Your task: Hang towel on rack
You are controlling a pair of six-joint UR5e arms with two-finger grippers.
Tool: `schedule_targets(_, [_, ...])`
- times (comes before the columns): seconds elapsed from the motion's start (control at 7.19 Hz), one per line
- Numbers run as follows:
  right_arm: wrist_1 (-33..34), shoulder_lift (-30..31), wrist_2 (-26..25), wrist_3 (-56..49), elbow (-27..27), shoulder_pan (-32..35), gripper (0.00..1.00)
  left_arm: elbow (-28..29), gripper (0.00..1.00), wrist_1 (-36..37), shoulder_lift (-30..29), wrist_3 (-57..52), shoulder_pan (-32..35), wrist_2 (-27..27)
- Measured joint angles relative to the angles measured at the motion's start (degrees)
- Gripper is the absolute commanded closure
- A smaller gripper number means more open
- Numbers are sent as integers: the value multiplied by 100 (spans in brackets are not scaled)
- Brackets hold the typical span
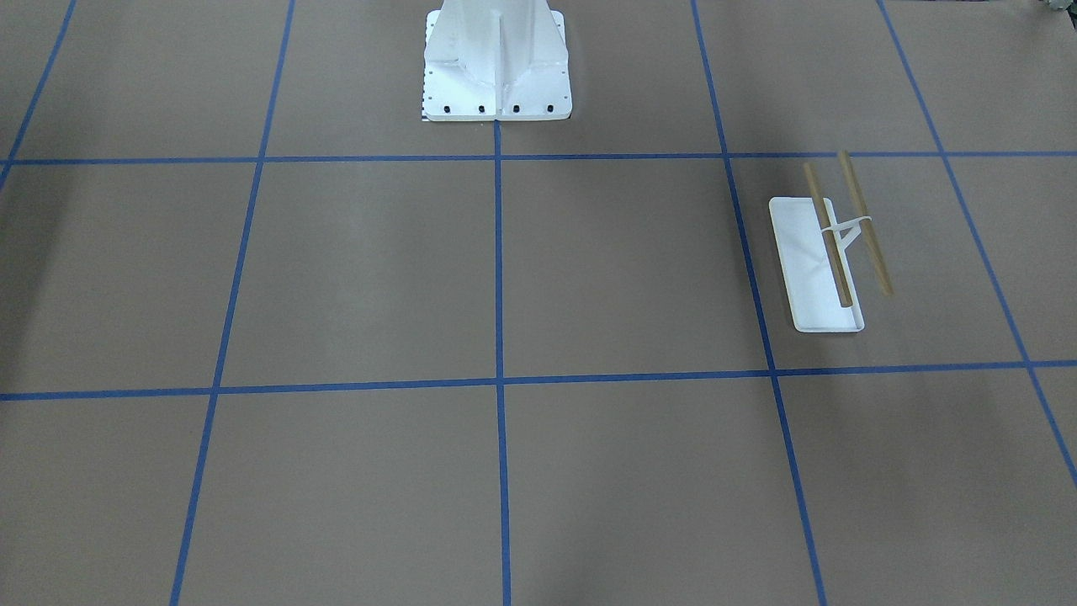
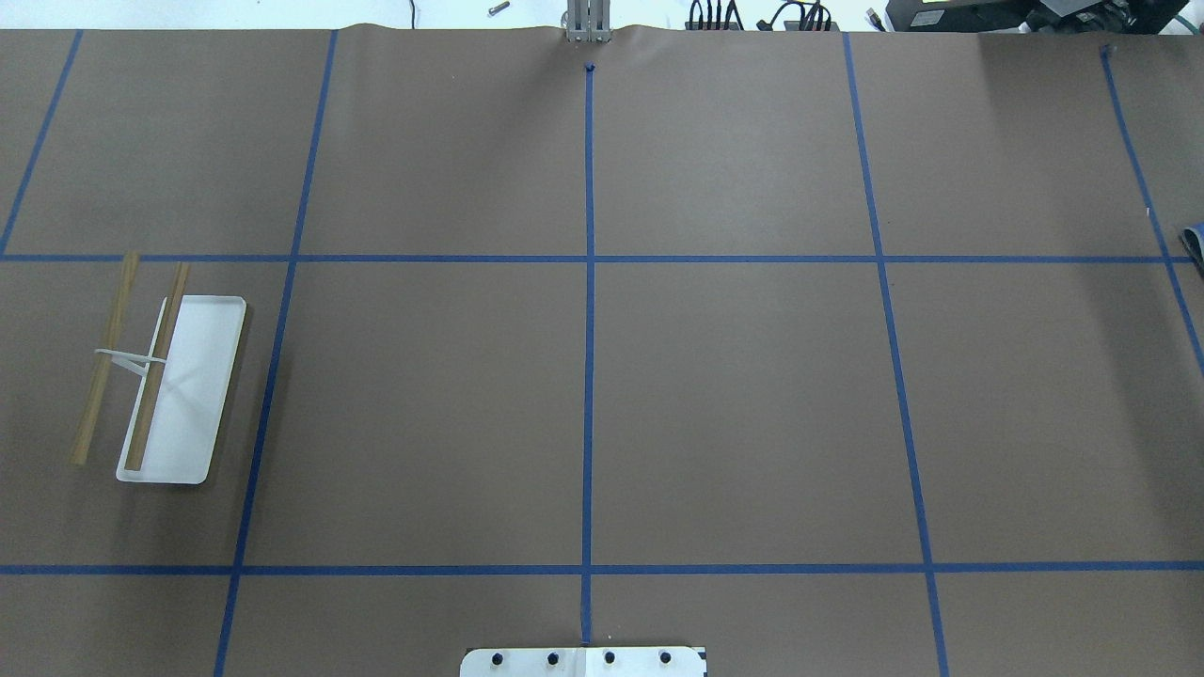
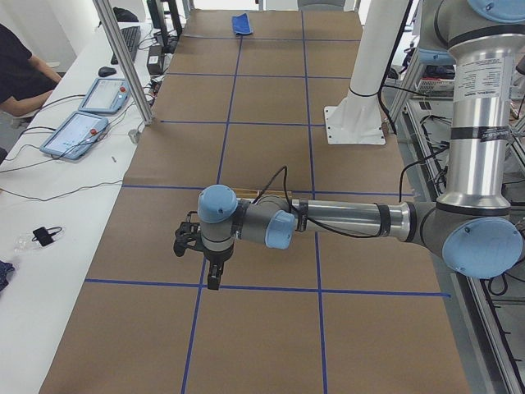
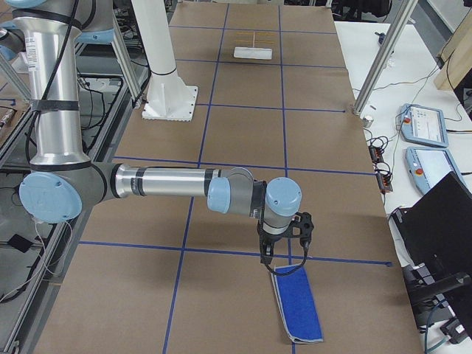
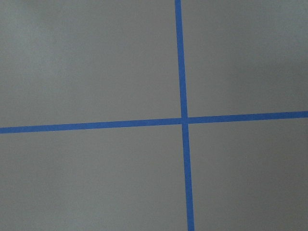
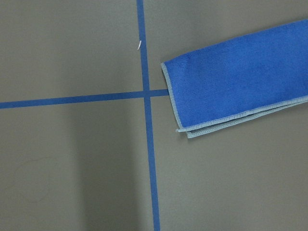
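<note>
The towel (image 4: 299,304), a folded royal-blue cloth with pale edging, lies flat near the table's end on my right. It also shows in the right wrist view (image 6: 240,82) and as a sliver in the overhead view (image 2: 1195,243). My right gripper (image 4: 265,258) hangs over the table just beside the towel's nearer end; I cannot tell if it is open or shut. The rack (image 2: 179,395), a white tray with two tan rods, stands bare on my left side (image 1: 829,252). My left gripper (image 3: 212,279) hovers over the table near it, state unclear.
The large white bolted pedestal (image 1: 496,67) stands at the table's robot side. Blue tape lines (image 5: 183,120) grid the brown table. Metal frame posts (image 4: 376,66), tablets (image 3: 75,134) and a seated person (image 3: 20,70) are along the operators' side.
</note>
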State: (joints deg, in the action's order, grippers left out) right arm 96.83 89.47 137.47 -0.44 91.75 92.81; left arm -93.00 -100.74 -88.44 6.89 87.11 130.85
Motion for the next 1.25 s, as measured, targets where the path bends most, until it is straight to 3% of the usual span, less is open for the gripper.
schedule_targets(0.56, [-50,21,160,58,6,-3,0,-73,2,-105,-113,-4,-25,26])
schedule_targets(0.97, [-960,50,-61,120,-434,-17,0,53,2,-106,-246,298,-47,8])
schedule_targets(1.25, [-1239,-339,-264,134,-1001,-214,0,116,2,-116,-290,507,-59,10])
